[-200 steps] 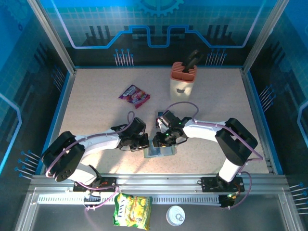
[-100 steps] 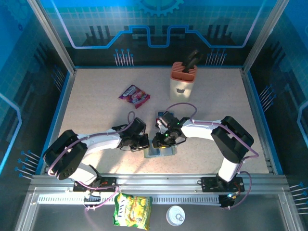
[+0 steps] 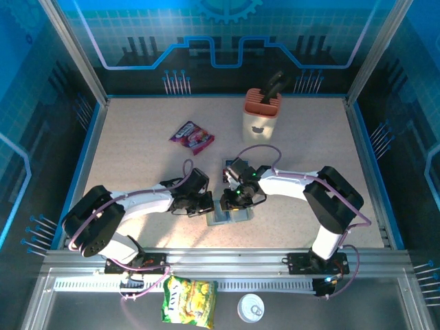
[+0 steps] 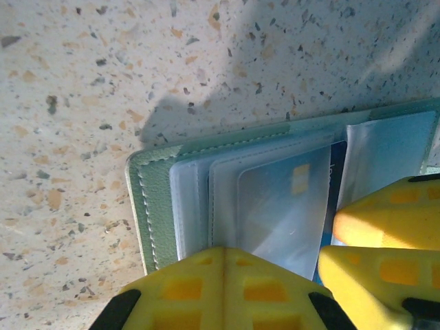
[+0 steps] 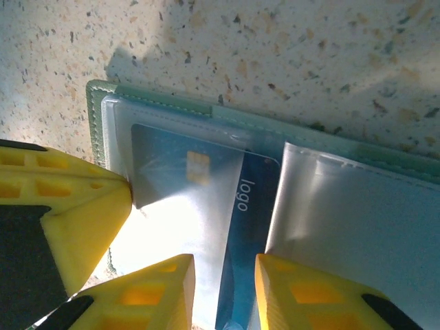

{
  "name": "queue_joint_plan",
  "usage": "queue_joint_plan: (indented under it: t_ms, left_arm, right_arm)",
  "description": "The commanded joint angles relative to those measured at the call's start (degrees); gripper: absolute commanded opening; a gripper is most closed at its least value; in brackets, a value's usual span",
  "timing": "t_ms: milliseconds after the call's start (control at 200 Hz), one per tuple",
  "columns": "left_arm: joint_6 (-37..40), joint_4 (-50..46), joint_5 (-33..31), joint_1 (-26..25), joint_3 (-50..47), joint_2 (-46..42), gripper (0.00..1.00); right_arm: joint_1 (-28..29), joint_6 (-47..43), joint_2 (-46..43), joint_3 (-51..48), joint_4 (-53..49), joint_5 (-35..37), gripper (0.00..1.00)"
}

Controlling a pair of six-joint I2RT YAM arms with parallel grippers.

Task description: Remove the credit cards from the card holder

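The card holder [image 3: 230, 216] lies open on the table [image 3: 137, 158] near its front edge, between the two grippers, pale green rim outward and clear pocket panels up. A blue credit card [image 5: 240, 199] with a gold chip sits in the pocket on the left arm's side, partly under the clear sleeve, a bare strip printed "logo" showing at the fold. The right gripper [image 5: 225, 269] has its jaws apart, tips down on either side of that strip. The left gripper [image 4: 223, 282] is clenched, its tip on the same panel. Farther back stand a beige knife block [image 3: 261, 115] and a purple-red snack packet [image 3: 192, 135].
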Motion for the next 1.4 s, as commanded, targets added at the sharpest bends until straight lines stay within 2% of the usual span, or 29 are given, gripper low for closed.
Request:
queue_joint_plan:
  t_ms: [0,295,570,970,1266,1396]
  left_arm:
    - [0.3,-4.1,-1.3,0.4,-0.9,-0.2,0.0]
    - [1.4,-4.6,-1.6,1.3,0.1,0.8,0.0]
    - [1.6,-5.3,-1.9,1.3,0.2,0.3,0.0]
    - [2.0,-5.9,-2.1,1.2,0.1,0.0,0.0]
    - [2.3,-5.9,-2.0,1.3,0.4,0.1,0.0]
    - [2.4,-6.5,-1.8,1.3,1.2,-1.3,0.0]
  right_arm:
    - [0.3,-0.7,-2.1,0.9,-3.3,0.6,0.29]
    - [0.1,1.5,-1.1,1.3,2.2,-4.4,0.29]
    - [0.0,2.6,2.2,0.4,5.0,-6.2,0.28]
    - [-0.3,0.0,1.3,0.3,-2.8,1.4,0.28]
    - [-0.4,-1.0,0.8,2.5,-4.8,1.7,0.28]
    - [-0.4,-0.6,-0.7,1.9,-2.8,-1.0,0.28]
